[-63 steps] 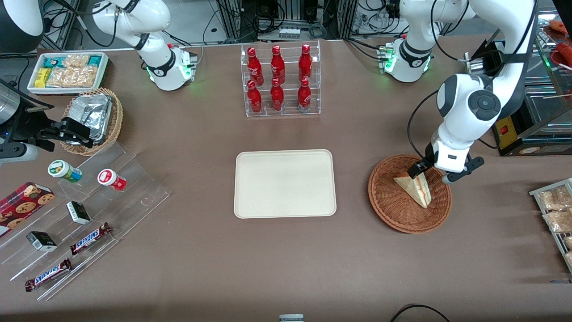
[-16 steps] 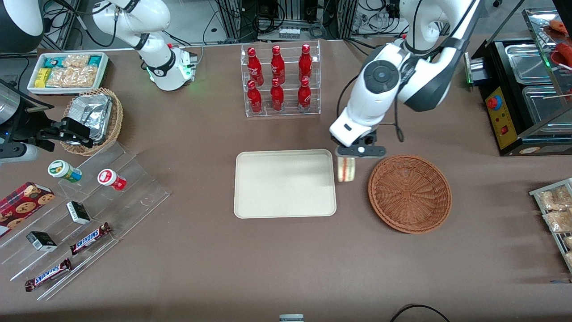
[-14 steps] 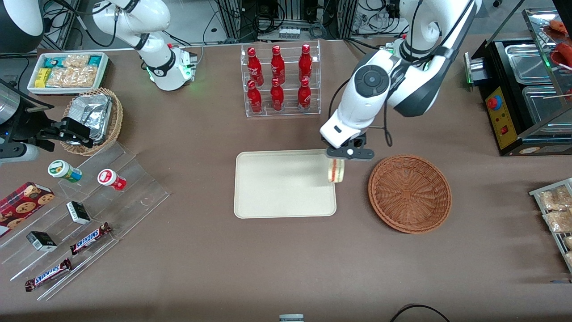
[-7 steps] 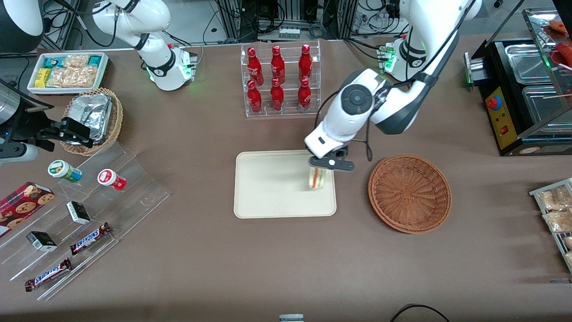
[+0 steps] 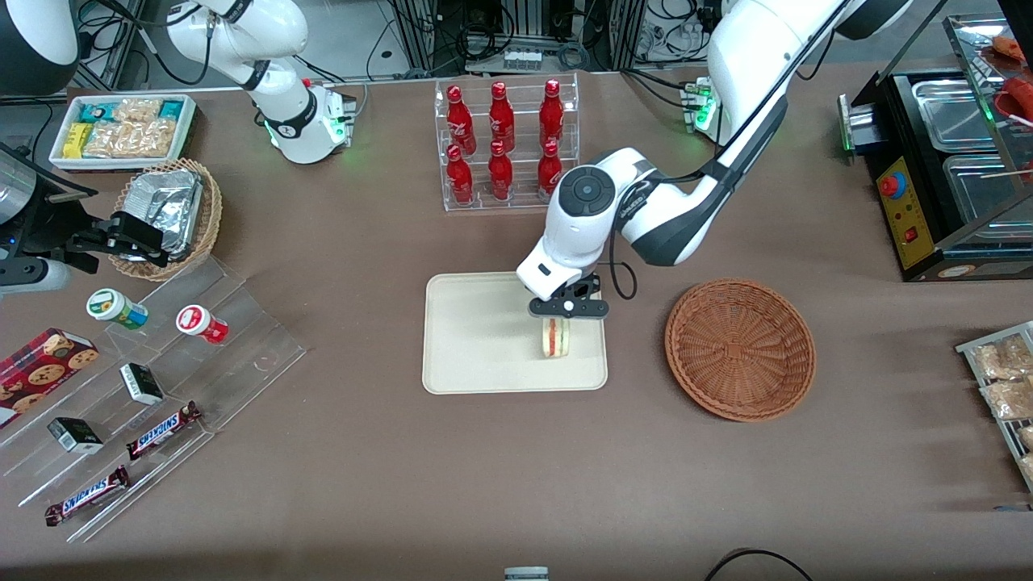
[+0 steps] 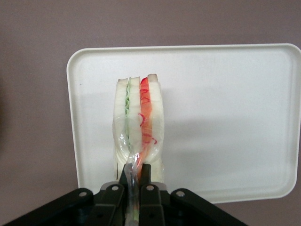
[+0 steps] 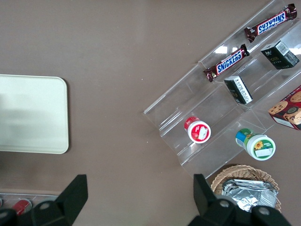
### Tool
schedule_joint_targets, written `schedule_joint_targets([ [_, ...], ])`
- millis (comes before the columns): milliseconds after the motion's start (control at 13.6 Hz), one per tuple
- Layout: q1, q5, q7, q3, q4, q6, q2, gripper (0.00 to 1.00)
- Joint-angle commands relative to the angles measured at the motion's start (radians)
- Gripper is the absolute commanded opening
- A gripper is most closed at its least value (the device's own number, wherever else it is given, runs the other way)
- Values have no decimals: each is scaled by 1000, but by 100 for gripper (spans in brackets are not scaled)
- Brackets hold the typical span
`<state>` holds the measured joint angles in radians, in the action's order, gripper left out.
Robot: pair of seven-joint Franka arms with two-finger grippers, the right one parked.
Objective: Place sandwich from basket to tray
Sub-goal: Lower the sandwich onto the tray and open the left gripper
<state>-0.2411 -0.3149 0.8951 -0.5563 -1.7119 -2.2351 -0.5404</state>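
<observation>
The end effector [image 5: 566,316] is hanging over the tray [image 5: 476,339], pinching the sandwich [image 5: 556,339] by the gathered clear wrap at its upper end, fingers [image 6: 146,181] pressed nearly together on the film. The sandwich is standing cut edge outward on the part of the tray nearest the basket [image 5: 740,349], which is sitting empty.

It is looking light and soft: pale bread that would squash under a hard squeeze, in thin wrap that is probably slippery and could tear or slide. Holding the wrap's twisted tail is sparing the bread, and the wedge is already standing on the tray, with the fingers starting to open to let go.

Relative to the tray, the sandwich is standing inside the rim but close to the edge facing the basket; the wrist view shows it [image 6: 138,127] near one short side of the tray [image 6: 225,94], with wide bare surface toward the other. The bottle rack [image 5: 506,145] is standing well apart from the tray, farther from the front camera, and the desk [image 5: 516,468] around the tray is open.
</observation>
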Motion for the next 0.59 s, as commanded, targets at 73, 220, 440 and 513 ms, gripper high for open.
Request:
schedule_joint_targets([
  [73,-12,-75,67,-1,44,8,-53,0],
  [220,-12,-121,91,-1,51,6,-85,0],
  [440,-12,-138,105,-1,57,-55,-122,0],
  [513,-14,-147,113,-1,57,-89,-136,0],
])
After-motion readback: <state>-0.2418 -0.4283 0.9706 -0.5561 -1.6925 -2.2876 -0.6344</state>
